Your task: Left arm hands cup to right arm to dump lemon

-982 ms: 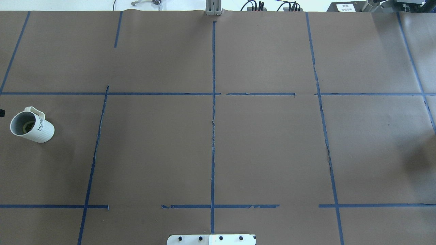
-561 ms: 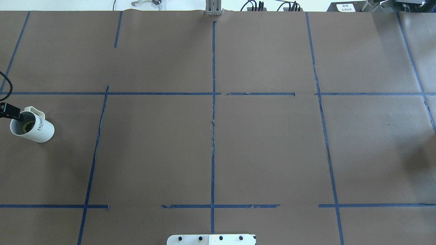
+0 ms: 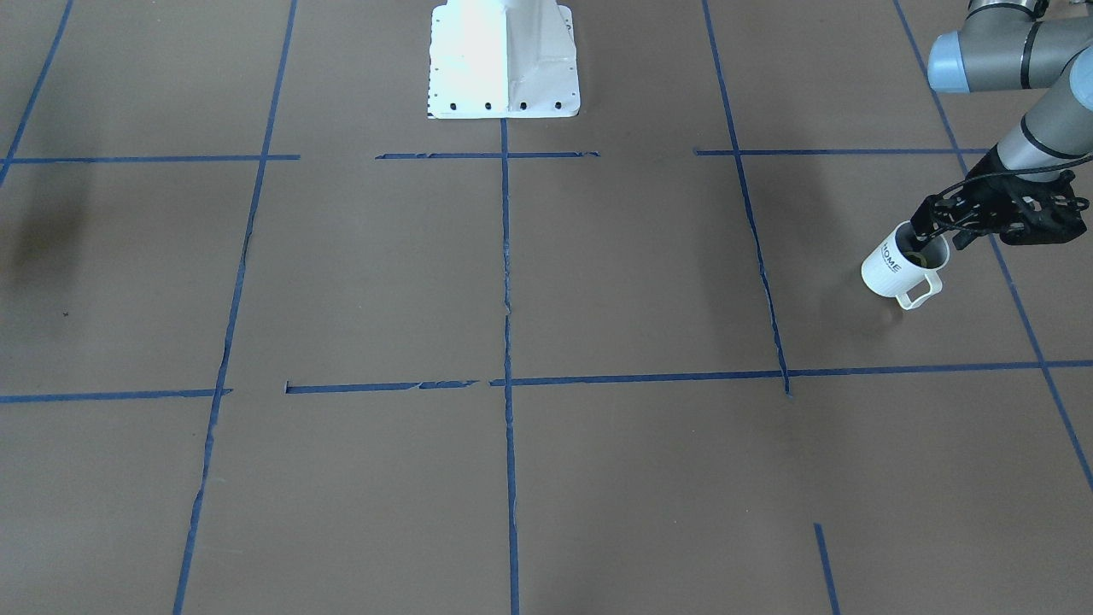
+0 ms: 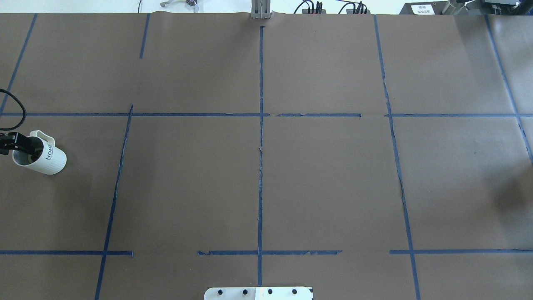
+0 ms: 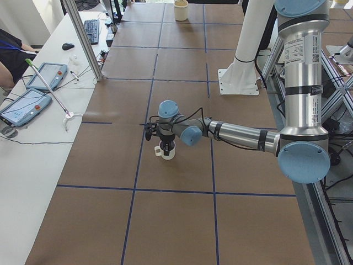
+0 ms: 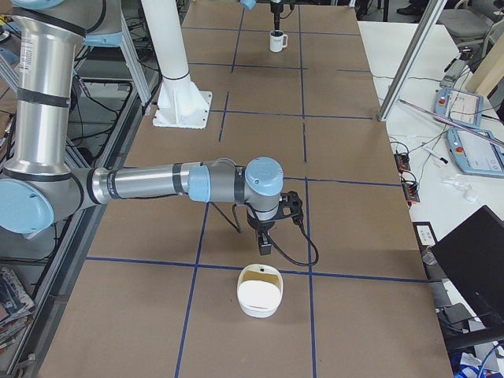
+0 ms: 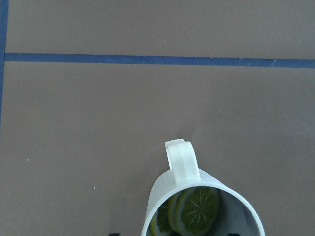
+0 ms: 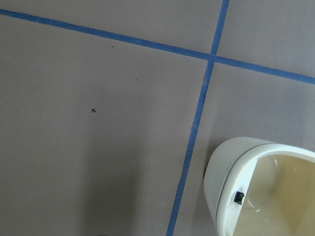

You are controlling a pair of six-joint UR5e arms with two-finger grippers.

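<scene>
Even, bright light; soft shadows on the table [image 3: 51, 231]; sharp focus.

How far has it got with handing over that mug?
Barely begun. The left arm's black pincer is at the rim of the white "HOME" mug, which stands on the table, lemon slices inside. Lifting, handover to the right arm and dumping all remain.

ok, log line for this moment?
left gripper: open, at rim of upright white HOME-lettered mug | yellow-green lemon slices: inside mug | right gripper: near cream bowl, open
</scene>
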